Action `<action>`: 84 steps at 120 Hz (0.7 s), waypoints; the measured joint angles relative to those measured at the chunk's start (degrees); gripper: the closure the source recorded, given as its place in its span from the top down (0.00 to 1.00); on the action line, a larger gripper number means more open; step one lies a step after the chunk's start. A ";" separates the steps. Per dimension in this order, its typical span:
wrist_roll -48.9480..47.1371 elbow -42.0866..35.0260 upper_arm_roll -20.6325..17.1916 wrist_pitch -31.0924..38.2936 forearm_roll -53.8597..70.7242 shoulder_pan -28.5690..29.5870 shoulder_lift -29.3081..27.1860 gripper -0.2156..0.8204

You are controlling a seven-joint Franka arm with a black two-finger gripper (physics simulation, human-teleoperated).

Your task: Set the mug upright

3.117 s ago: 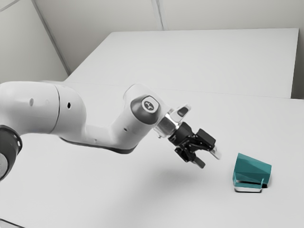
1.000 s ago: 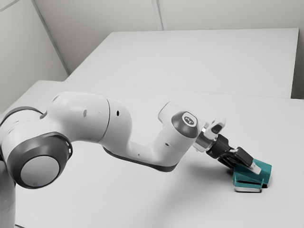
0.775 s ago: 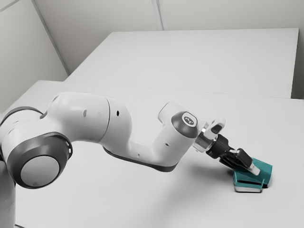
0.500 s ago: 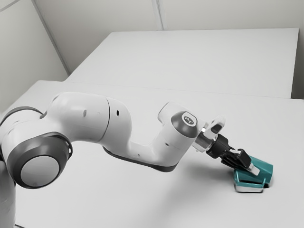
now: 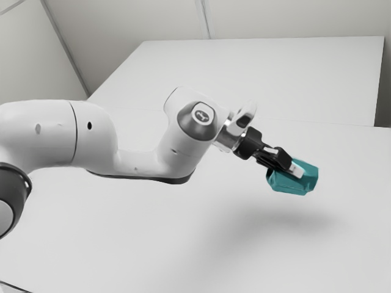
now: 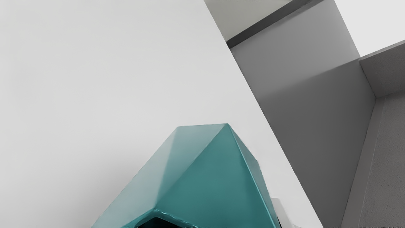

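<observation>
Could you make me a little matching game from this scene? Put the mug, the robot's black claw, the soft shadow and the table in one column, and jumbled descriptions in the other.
1. Mug
2. Gripper
3. Shadow
4. Table

A. dim patch below the mug
B. black, closed on something
C. broad, pale, flat surface
D. teal, held in the air

Pairs: 1-D, 2-B, 3-A, 4-C

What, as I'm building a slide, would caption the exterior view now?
The gripper holds the teal mug, tilted, above the white table.
</observation>
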 joint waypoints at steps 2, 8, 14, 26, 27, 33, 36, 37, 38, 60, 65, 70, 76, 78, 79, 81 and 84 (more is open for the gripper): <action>-0.35 -0.77 0.00 -0.03 1.51 0.71 -1.15 0.06; -1.44 -3.30 0.01 -0.26 5.85 2.83 -4.55 0.06; -2.86 -5.62 0.01 -0.68 10.86 5.14 -7.29 0.05; -6.54 -8.19 0.01 -2.54 21.92 9.97 -10.92 0.05; -6.88 -8.35 0.01 -2.75 22.85 10.38 -11.18 0.05; -9.03 -9.00 0.00 -4.31 28.56 12.82 -12.78 0.05; -10.17 -9.15 0.01 -5.25 31.39 14.05 -13.49 0.04; -10.56 -9.19 0.02 -5.60 32.36 14.46 -13.74 0.04; -10.94 -9.22 0.02 -5.95 33.31 14.87 -13.96 0.04; -18.50 -9.14 0.11 -13.15 50.57 23.13 -16.12 0.04; -19.98 -9.03 0.12 -14.53 53.65 24.36 -16.20 0.04; -21.38 -8.90 0.15 -15.71 56.41 25.19 -16.20 0.04; -22.97 -8.79 0.30 -17.20 59.22 25.65 -16.20 0.04; -23.47 -8.77 0.42 -17.68 60.03 25.66 -16.20 0.04; -23.72 -8.76 0.48 -17.91 60.42 25.66 -16.19 0.04; -24.21 -8.75 0.58 -18.35 61.17 25.67 -16.15 0.04; -24.91 -8.77 0.68 -18.93 62.17 25.67 -16.08 0.04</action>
